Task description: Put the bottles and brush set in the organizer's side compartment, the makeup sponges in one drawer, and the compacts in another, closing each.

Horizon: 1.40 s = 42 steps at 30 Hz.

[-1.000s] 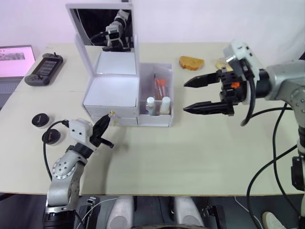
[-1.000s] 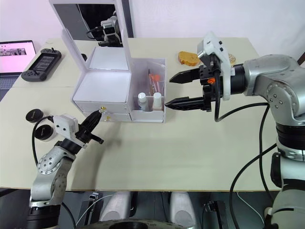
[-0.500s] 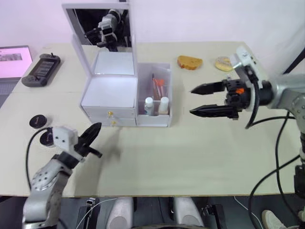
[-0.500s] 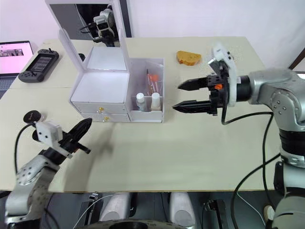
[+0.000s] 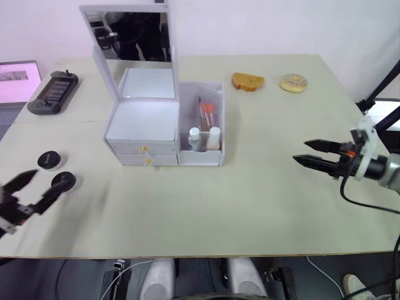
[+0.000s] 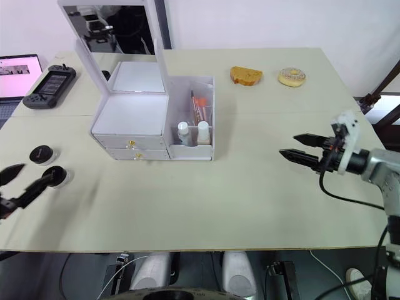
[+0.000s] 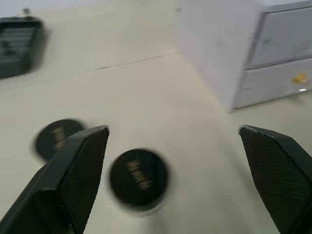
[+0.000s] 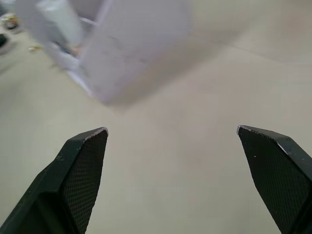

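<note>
On the table lie two compacts (image 5: 56,170); both tools, left (image 5: 24,190) and right (image 5: 314,154), spread.

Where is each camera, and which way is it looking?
Left eye view: on the head, looking down at the organizer; left tool open.
Right eye view: beside it, same table; right tool open.
Left wrist view: on the left wrist, over the compacts, facing the drawers; its own fingers show.
Right wrist view: on the right wrist, facing the organizer's side.
Shared: organizer in all; compacts in both eye views and the left wrist view.
</note>
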Each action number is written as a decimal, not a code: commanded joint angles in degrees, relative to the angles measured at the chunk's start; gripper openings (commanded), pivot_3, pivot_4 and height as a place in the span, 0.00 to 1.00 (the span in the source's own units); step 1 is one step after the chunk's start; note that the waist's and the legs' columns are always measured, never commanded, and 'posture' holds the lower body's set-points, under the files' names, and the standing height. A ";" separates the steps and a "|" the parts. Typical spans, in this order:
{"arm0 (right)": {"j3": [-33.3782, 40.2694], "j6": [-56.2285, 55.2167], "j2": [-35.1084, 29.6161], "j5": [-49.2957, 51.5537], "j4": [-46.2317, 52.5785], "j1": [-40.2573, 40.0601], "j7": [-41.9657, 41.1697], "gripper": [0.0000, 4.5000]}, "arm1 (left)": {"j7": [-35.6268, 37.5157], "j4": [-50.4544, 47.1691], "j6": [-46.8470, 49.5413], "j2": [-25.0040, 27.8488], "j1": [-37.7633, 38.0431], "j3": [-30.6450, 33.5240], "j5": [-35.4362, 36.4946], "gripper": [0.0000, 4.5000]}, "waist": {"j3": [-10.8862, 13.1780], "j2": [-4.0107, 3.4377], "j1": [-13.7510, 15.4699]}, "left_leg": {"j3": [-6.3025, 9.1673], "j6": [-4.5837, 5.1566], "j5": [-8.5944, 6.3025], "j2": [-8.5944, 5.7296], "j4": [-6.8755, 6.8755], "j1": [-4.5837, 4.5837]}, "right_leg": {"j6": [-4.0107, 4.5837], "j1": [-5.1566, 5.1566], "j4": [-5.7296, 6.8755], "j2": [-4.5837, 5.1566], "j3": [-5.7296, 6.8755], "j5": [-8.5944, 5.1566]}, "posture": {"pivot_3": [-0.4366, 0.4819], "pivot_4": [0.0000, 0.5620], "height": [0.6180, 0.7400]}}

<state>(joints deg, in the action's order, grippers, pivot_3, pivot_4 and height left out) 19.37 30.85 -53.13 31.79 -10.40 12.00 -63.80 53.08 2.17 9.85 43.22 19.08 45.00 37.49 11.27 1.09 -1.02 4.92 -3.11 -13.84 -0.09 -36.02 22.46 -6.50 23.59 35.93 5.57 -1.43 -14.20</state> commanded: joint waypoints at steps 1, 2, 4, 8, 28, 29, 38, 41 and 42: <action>4.23 -7.95 0.20 -2.50 -3.18 -2.74 0.44 1.00 | 2.28 5.07 -3.19 1.19 0.84 4.17 -1.01 0.99 | 0.01 -0.01 -0.03 | 0.00 0.00 0.00 0.00 0.01 0.00 | 0.00 0.00 -0.01 0.00 0.00 0.00 | 0.48 0.27 1.00; 4.78 -8.55 0.11 -2.37 -3.38 -3.51 0.22 1.00 | 2.85 6.22 -3.76 1.39 1.20 4.64 -1.32 0.99 | 0.01 -0.03 -0.09 | 0.00 0.00 0.00 0.00 0.01 0.00 | 0.00 0.00 -0.01 0.00 0.00 0.00 | 0.48 0.27 1.00; 5.69 -10.32 0.24 -2.56 -4.30 -4.27 0.63 1.00 | 3.76 7.94 -4.94 1.54 1.84 5.05 -1.90 0.99 | 0.01 -0.02 -0.23 | -0.01 0.00 0.00 0.01 0.04 -0.02 | 0.00 0.01 0.00 0.00 -0.02 0.00 | 0.48 0.27 1.00; 5.92 -12.39 0.50 -3.14 -5.45 -4.46 0.90 1.00 | 4.18 8.80 -5.71 1.10 2.04 5.11 -2.15 0.99 | 0.00 -0.01 -0.13 | 0.00 -0.01 0.00 0.05 0.02 -0.05 | 0.01 0.01 0.04 0.00 -0.01 0.00 | 0.48 0.27 1.00; -6.25 12.59 -2.44 10.25 15.41 16.09 -3.51 1.00 | 3.96 -9.02 3.04 -2.13 9.64 5.84 3.78 0.99 | 0.00 0.00 0.27 | 0.02 -0.02 -0.01 0.07 0.05 0.06 | 0.03 0.07 -0.09 0.01 -0.01 0.00 | 0.48 0.27 1.00; -7.82 13.30 -2.51 10.39 16.18 18.10 -4.10 1.00 | 3.15 -10.74 3.71 -2.54 9.82 5.85 4.27 0.99 | 0.00 0.00 0.26 | 0.02 -0.02 -0.02 0.07 0.06 0.07 | 0.03 0.06 -0.13 0.01 -0.01 0.01 | 0.48 0.27 1.00; -17.39 17.25 -2.56 9.26 18.39 32.34 -8.21 1.00 | -3.50 -24.18 3.15 -10.28 10.89 -1.71 0.48 0.99 | 0.01 0.00 0.24 | -0.05 -0.10 -0.07 0.08 0.17 0.18 | 0.05 0.14 -0.36 0.00 -0.01 0.06 | 0.48 0.27 1.00; -17.78 17.44 -2.03 9.77 19.45 34.10 -8.27 1.00 | -9.14 -30.45 3.01 -14.26 9.04 -8.25 -2.86 0.99 | 0.01 -0.01 0.39 | -0.03 -0.10 -0.07 0.07 0.08 0.24 | 0.05 0.10 -0.40 0.00 0.02 0.07 | 0.48 0.27 1.00; -17.97 17.60 -1.83 9.91 20.03 34.50 -7.99 1.00 | -11.30 -32.01 3.04 -15.69 8.17 -10.72 -4.32 0.99 | 0.01 -0.01 0.39 | -0.04 -0.10 -0.07 0.06 -0.01 0.30 | 0.06 0.09 -0.42 0.00 0.01 0.09 | 0.48 0.27 1.00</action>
<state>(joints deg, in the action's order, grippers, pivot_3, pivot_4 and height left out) 0.26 48.55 -54.85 41.25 7.43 44.56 -71.62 44.55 -26.26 14.11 28.06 27.98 36.39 34.84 11.28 1.08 -0.64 4.89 -3.21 -13.92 -0.03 -36.08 22.78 -6.44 23.66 35.47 5.57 -1.43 -14.07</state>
